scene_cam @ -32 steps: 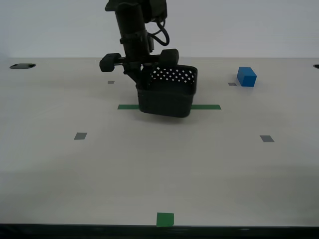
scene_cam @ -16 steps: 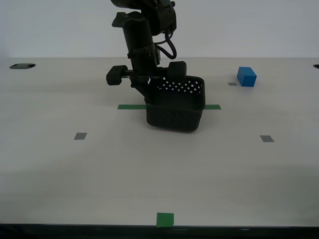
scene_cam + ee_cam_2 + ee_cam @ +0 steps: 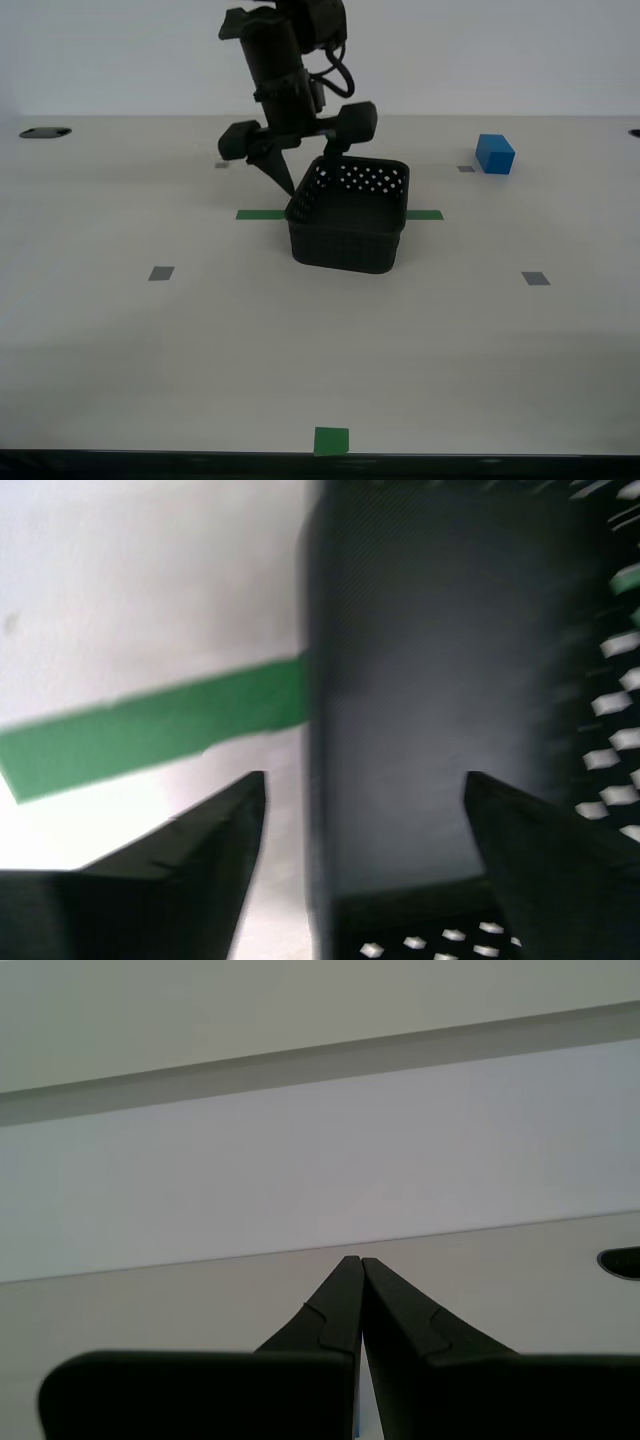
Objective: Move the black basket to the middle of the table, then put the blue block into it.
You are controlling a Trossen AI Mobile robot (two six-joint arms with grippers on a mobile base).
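The black basket (image 3: 350,228) rests on the table (image 3: 200,340), over the green tape strip (image 3: 258,214) near the middle. My second gripper (image 3: 308,178) is open just above the basket's wall on the exterior view's left, one finger outside it and one over the inside, not gripping it. In the second wrist view the open gripper (image 3: 365,780) straddles the basket wall (image 3: 420,660) beside the green strip (image 3: 150,730). The blue block (image 3: 494,154) sits at the far right of the exterior view, apart from the basket. My first gripper (image 3: 358,1262) is shut and empty.
A green square (image 3: 331,440) lies at the table's front edge. Small grey squares (image 3: 161,273) (image 3: 535,279) lie to either side of the basket. A dark hole (image 3: 45,132) is at the table's far left corner in the exterior view.
The basket moved toward the exterior view's right and now rests level on the table. My second gripper has opened, let go of its wall and risen slightly.
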